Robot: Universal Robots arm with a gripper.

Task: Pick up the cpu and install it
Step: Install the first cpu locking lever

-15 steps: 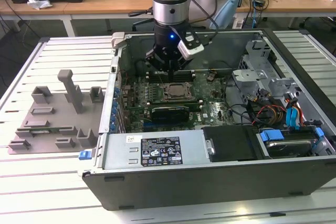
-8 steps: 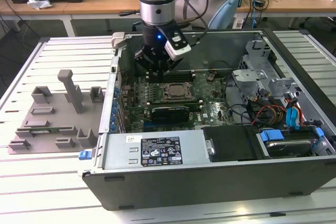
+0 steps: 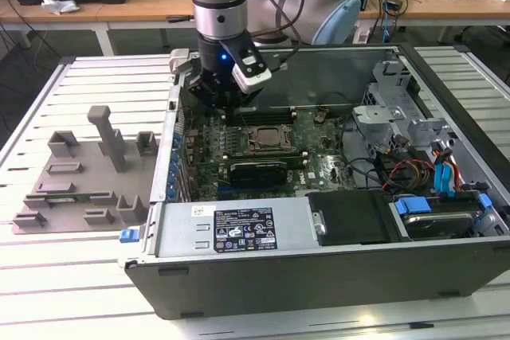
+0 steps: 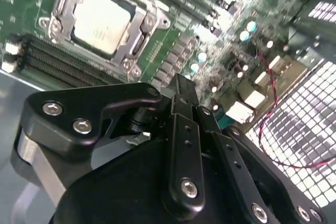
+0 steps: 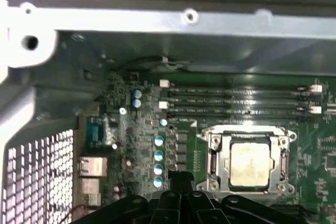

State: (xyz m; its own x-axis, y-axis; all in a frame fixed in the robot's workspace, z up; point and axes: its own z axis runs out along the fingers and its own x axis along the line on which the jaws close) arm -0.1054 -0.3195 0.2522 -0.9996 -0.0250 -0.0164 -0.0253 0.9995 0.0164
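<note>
The black metal gripper (image 4: 181, 88) has its two fingers pressed together with nothing between them. It hangs low over the green circuit board (image 5: 137, 148) inside the open grey computer case (image 3: 335, 276). The cpu (image 4: 100, 18), a small flat square with a pale silver top, lies flat inside the shiny metal socket frame (image 5: 214, 157), near the gripper tip but not touching it. Long black slots (image 5: 236, 100) run beside the frame, and the space above the cpu is open.

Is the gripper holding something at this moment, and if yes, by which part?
Nothing, as far as shows. The gripper is shut and empty; the cpu lies in its socket, apart from it.
</note>
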